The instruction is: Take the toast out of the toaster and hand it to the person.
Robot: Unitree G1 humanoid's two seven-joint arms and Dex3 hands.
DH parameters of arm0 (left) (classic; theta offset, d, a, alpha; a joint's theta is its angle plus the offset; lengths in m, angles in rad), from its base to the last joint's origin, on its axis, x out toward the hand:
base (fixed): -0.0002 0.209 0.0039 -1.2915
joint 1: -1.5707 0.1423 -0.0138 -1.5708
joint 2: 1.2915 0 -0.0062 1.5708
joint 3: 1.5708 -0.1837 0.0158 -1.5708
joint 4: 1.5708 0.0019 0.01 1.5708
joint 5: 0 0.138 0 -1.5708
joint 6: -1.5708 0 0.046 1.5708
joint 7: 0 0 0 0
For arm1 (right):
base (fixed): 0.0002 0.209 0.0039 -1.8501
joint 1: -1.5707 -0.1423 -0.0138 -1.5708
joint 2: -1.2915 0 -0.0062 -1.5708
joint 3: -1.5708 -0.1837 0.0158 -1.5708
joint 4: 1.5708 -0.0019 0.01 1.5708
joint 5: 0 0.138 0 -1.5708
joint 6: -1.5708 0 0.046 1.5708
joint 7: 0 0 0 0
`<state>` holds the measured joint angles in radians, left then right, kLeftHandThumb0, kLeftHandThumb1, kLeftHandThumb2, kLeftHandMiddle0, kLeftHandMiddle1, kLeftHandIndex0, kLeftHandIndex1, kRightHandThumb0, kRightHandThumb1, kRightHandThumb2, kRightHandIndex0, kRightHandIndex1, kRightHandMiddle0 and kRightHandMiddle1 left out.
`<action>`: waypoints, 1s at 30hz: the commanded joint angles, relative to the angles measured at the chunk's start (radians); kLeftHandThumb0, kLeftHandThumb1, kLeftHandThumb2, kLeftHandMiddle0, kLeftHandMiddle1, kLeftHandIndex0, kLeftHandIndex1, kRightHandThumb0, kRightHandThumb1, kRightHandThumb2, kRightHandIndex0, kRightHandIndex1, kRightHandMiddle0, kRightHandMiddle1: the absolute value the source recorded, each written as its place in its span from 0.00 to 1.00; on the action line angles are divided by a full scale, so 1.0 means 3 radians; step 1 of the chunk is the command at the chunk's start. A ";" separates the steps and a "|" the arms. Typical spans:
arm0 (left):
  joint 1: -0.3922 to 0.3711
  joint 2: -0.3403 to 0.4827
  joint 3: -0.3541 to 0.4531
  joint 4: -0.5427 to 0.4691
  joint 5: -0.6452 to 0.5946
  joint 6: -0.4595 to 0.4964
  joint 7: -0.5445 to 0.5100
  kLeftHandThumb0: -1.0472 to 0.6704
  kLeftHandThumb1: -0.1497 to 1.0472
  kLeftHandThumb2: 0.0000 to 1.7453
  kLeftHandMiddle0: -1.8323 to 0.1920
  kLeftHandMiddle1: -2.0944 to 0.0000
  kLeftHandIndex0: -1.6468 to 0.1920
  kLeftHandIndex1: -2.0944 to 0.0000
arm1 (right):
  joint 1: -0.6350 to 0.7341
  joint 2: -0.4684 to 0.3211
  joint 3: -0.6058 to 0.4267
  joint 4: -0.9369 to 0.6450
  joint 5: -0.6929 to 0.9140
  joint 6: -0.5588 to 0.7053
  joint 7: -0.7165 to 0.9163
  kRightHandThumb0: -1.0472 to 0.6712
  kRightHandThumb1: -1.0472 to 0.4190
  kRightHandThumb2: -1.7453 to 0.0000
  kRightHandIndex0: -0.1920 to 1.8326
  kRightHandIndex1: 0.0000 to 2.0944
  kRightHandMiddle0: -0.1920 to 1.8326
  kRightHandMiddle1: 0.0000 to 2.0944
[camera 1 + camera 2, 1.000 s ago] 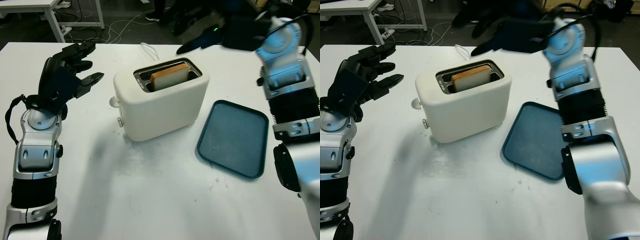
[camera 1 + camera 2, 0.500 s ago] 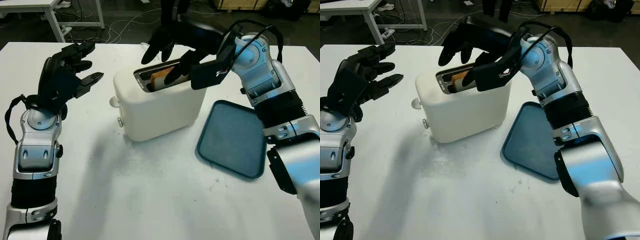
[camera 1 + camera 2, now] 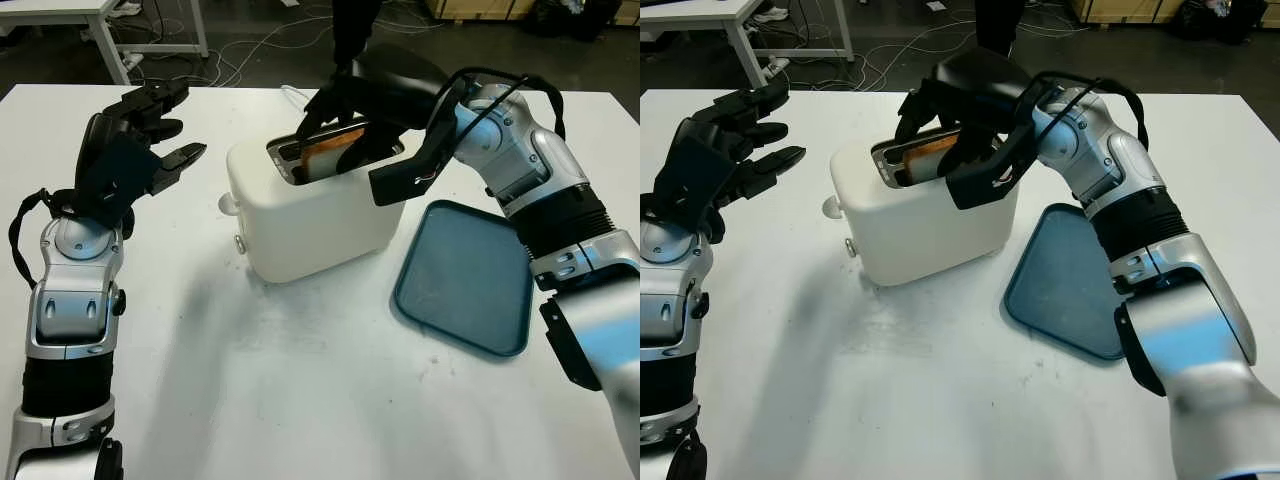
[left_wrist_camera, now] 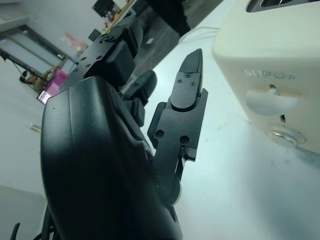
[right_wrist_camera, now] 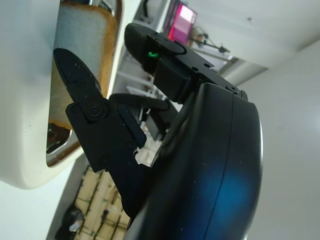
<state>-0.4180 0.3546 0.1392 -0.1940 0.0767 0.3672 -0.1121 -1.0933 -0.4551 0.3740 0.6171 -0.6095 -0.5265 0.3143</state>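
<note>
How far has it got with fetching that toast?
Nothing is finished yet: the browned toast slice sits in the cream toaster. The right hand is over the slot, fingers either side of the slice. Lifting and handing over remain. The left hand is open, left of the toaster.

toaster (image 3: 320,215) cream | toast (image 3: 322,152) golden-brown | tray (image 3: 465,277) dark teal | table (image 3: 300,400) white

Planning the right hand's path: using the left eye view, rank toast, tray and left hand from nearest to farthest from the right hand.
1. toast: in the toaster slot, right under the right hand.
2. tray: on the table, right of the toaster.
3. left hand: raised at the far left, open.
</note>
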 commanded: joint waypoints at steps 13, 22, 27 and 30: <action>0.0036 -0.0003 -0.0016 -0.0024 0.0036 0.0012 0.0018 0.52 0.89 0.06 0.76 0.71 0.59 1.00 | -0.0031 -0.0040 0.0022 0.0090 0.0020 0.0016 0.0086 0.41 0.26 1.00 0.49 0.36 0.62 0.02; 0.0038 -0.0015 -0.0014 -0.0049 0.0037 0.0060 0.0027 0.52 0.89 0.07 0.76 0.72 0.59 1.00 | 0.0004 0.0030 0.0040 0.0079 0.0075 0.0271 0.0391 0.38 0.25 1.00 0.58 0.54 0.70 0.05; 0.0037 -0.0009 -0.0015 -0.0057 0.0035 0.0060 0.0021 0.52 0.89 0.07 0.76 0.72 0.60 1.00 | -0.0008 0.0032 0.0144 0.0067 -0.0021 0.0457 0.0619 0.33 0.20 1.00 0.57 0.62 0.69 0.16; 0.0038 -0.0017 -0.0012 -0.0052 0.0029 0.0040 0.0026 0.53 0.89 0.07 0.75 0.72 0.60 1.00 | -0.0020 0.0003 0.0234 0.0091 -0.0081 0.0424 0.0648 0.31 0.18 1.00 0.60 0.56 0.63 0.27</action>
<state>-0.4179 0.3504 0.1372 -0.2023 0.0799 0.3818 -0.1108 -1.1170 -0.4461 0.4114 0.6325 -0.6040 -0.4014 0.4695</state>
